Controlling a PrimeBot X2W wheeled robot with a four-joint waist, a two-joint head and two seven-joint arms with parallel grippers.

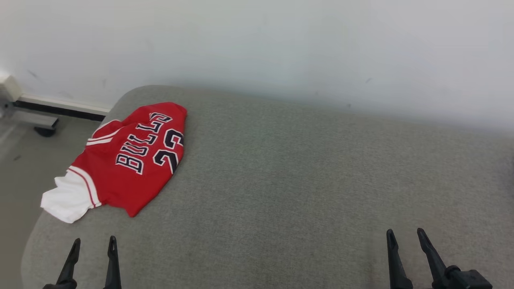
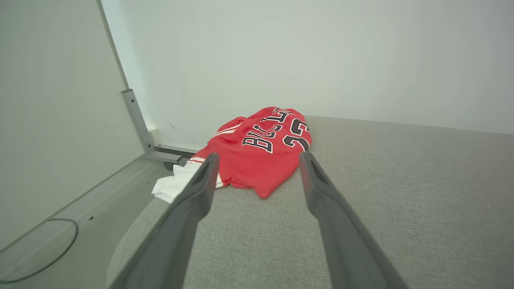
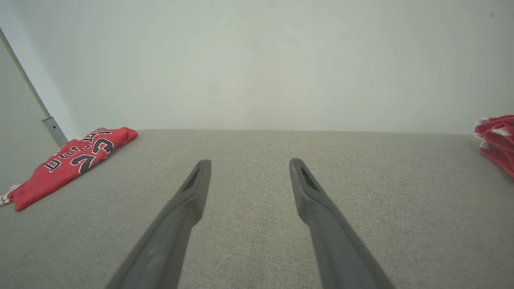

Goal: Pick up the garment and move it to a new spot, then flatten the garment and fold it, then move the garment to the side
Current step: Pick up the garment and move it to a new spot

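Note:
A red garment [image 1: 132, 160] with dark lettering and white sleeve ends lies loosely bunched at the far left of the grey cushioned surface [image 1: 301, 180], one white part hanging near the rounded left edge. My left gripper [image 1: 94, 243] stands open at the lower left, short of the garment and holding nothing. The left wrist view looks between its fingers at the garment [image 2: 261, 156] a little ahead. My right gripper [image 1: 405, 233] is open at the lower right over bare fabric, far from the garment [image 3: 68, 164], which lies off to the left in the right wrist view.
A white wall [image 1: 281, 48] runs behind the surface. Left of the surface the floor [image 1: 20, 168] drops away, with a metal frame leg [image 2: 138, 120] and a cable [image 2: 52, 249] on it. Another red and white cloth [image 3: 496, 140] sits at the surface's far right.

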